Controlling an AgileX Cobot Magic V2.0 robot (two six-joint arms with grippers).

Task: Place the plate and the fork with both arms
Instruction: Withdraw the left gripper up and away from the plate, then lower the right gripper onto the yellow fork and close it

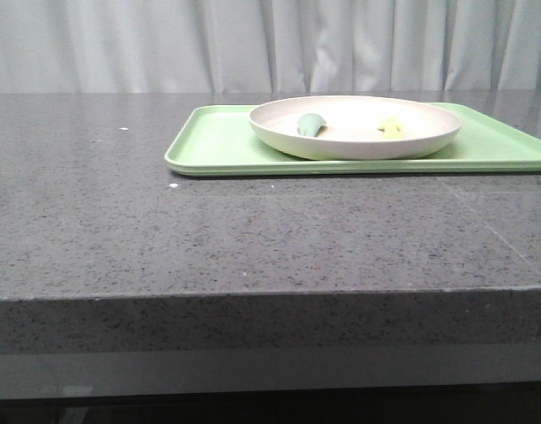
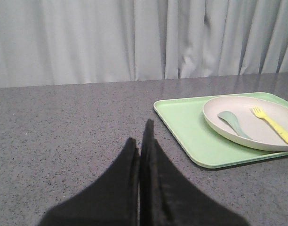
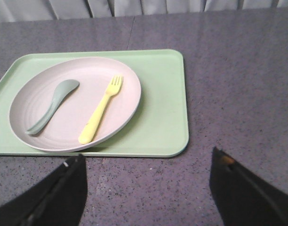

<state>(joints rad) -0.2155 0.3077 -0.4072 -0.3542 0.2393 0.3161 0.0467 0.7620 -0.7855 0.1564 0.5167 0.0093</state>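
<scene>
item: cream plate (image 3: 76, 106), seated on light green tray (image 3: 163, 117) toward the right of the grey stone table (image 1: 253, 230); holds yellow fork (image 3: 100, 110) and teal spoon-like utensil (image 3: 52, 106), side by side, apart. left gripper (image 2: 143, 141): fingers pressed together, holding nothing, over bare table short of the tray. right gripper (image 3: 148, 188): spread wide, holding nothing, just before the tray's near edge. handling note: probably best to pinch the fork mid-handle, clear of the spoon, while the other arm takes the plate's rim
</scene>
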